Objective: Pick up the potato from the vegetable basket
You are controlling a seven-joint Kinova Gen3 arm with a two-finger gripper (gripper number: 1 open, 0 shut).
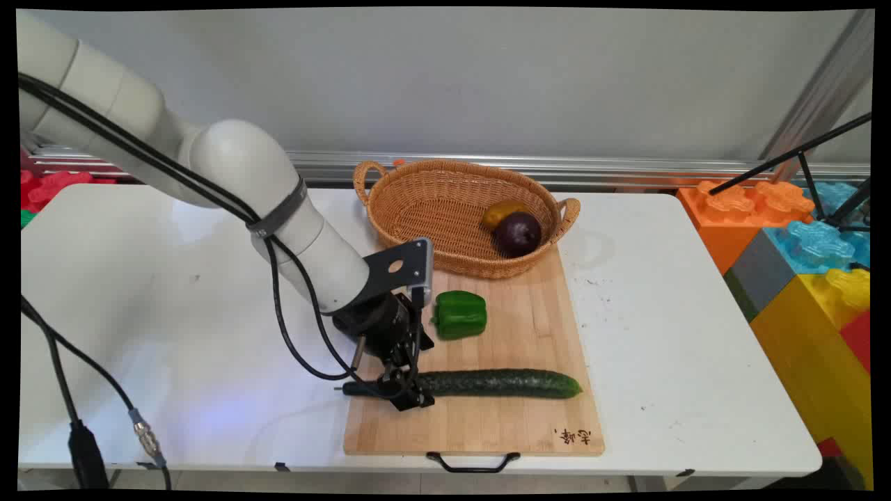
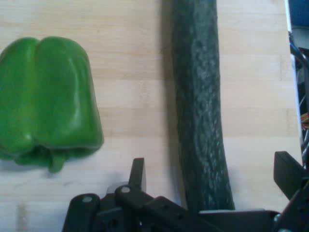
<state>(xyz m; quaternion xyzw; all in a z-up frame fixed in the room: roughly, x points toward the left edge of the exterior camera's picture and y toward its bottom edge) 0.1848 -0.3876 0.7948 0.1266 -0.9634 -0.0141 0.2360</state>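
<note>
Main view: gripper [image 1: 407, 390] astride cucumber [image 1: 498, 383]

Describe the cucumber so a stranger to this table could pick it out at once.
Find the wooden cutting board on the white table, in front of the wicker basket. Across the board's near half lies the cucumber, its left end between the open fingers of the gripper. It is long, thin and dark green, unlike the blocky bright green pepper beside it.
</note>
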